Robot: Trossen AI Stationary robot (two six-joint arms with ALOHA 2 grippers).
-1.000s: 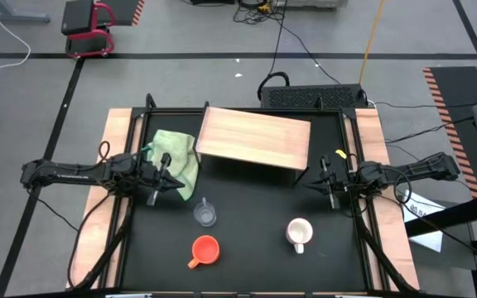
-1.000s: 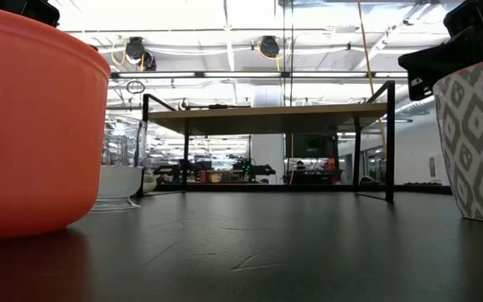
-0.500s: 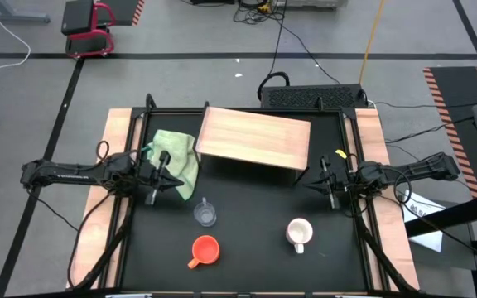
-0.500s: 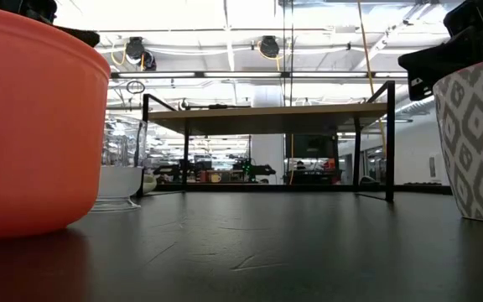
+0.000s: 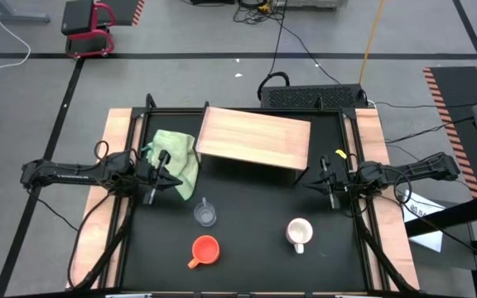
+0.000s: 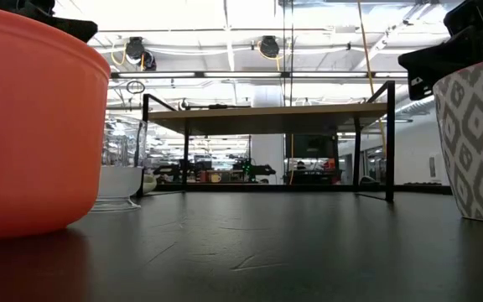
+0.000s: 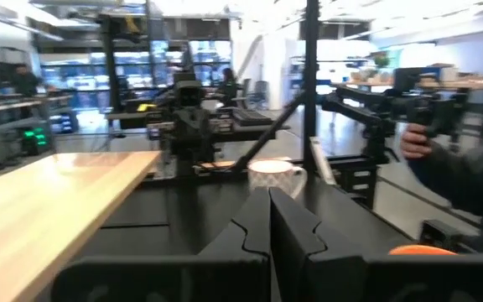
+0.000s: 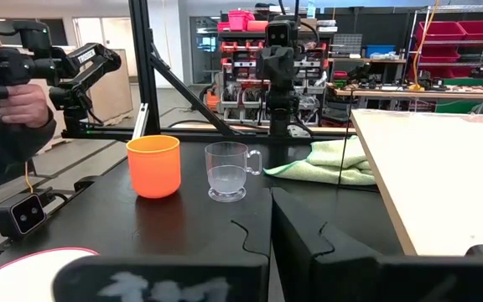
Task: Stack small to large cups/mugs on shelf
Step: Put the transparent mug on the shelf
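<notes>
The clear glass cup [image 5: 205,213] stands on its base on the black tabletop at mid-table. The orange mug [image 5: 205,250] stands near the front edge, and the white mug [image 5: 299,233] stands at the front right. All three are upright. The wooden shelf [image 5: 253,138] stands at the back on dark legs, with nothing on its top. My left gripper [image 5: 157,184] is shut and empty at the table's left, beside the green cloth [image 5: 176,157]. My right gripper [image 5: 328,186] is shut and empty at the table's right, beside the shelf's right end. The right wrist view shows the glass cup [image 8: 227,170] and the orange mug [image 8: 153,165].
The green cloth lies crumpled at the shelf's left end. Pale wooden strips [image 5: 113,165] run along both sides of the table. A person holding a device stands beyond the table's near side [image 8: 11,117]. Bare black tabletop lies between the cups and the shelf.
My left gripper has shifted slightly above the table's left side. In the low view its dark shape reaches a little farther over the orange mug. It stays shut. The cups have not moved.
</notes>
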